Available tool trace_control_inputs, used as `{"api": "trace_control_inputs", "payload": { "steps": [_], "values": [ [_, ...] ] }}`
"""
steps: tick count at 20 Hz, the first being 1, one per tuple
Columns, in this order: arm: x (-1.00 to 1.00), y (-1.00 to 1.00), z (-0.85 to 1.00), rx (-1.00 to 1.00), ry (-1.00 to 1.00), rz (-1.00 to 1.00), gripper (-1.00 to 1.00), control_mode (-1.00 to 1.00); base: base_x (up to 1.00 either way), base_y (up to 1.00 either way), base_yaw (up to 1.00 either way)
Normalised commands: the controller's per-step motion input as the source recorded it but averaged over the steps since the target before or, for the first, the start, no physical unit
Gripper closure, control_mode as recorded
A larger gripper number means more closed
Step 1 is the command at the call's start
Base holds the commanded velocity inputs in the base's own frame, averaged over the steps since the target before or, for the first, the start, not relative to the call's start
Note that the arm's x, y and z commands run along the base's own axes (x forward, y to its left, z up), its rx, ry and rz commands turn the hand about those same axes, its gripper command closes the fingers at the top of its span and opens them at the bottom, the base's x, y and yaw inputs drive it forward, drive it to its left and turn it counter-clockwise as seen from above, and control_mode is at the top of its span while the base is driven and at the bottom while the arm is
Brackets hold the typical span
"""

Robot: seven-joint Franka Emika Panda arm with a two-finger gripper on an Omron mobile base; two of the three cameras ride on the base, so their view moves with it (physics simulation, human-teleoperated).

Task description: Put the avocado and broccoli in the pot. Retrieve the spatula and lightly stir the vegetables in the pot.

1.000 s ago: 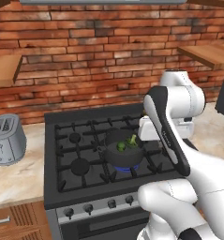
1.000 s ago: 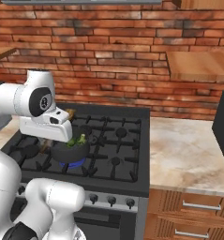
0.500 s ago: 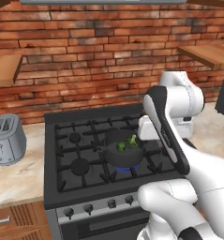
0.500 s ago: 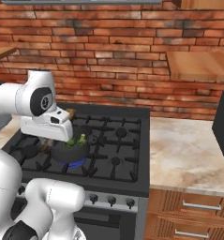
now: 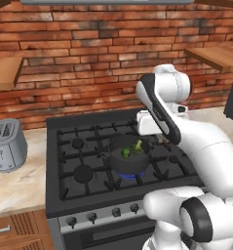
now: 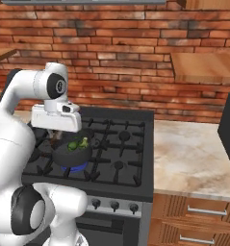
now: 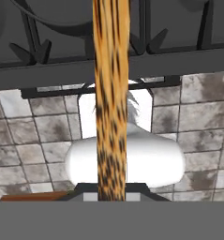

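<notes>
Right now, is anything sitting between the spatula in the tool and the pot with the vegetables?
Nothing visible does. The tool is shut on the spatula, right beside the pot on the stove, with only open grate between.

Dark grey pot (image 5: 129, 163); pale green broccoli (image 5: 137, 145); brown, dark-flecked spatula (image 7: 111, 93).

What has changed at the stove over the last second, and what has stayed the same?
The arm has shifted a little up and toward the brick wall, carrying the hand with it. Nothing was taken or let go: the hand stays shut on the spatula. The pot, with avocado and broccoli inside, has not moved.
</notes>
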Motion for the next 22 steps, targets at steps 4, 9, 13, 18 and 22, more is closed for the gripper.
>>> {"api": "trace_control_inputs", "payload": {
  "steps": [4,9,13,18,22],
  "values": [
    [0.56,0.0,-0.1,-0.13,0.14,0.19,1.0,-1.0,0.0,0.0,0.0],
    [0.16,-0.05,-0.52,-0.12,0.01,0.2,1.0,-1.0,0.0,0.0,0.0],
    [0.02,-0.32,-0.13,0.0,0.1,0.28,1.0,-1.0,0.0,0.0,0.0],
    [0.0,-0.35,0.2,0.0,0.12,0.29,1.0,-1.0,0.0,0.0,0.0],
    [0.0,-0.3,0.23,0.08,0.21,0.21,1.0,-1.0,0.0,0.0,0.0]
  ]
}}
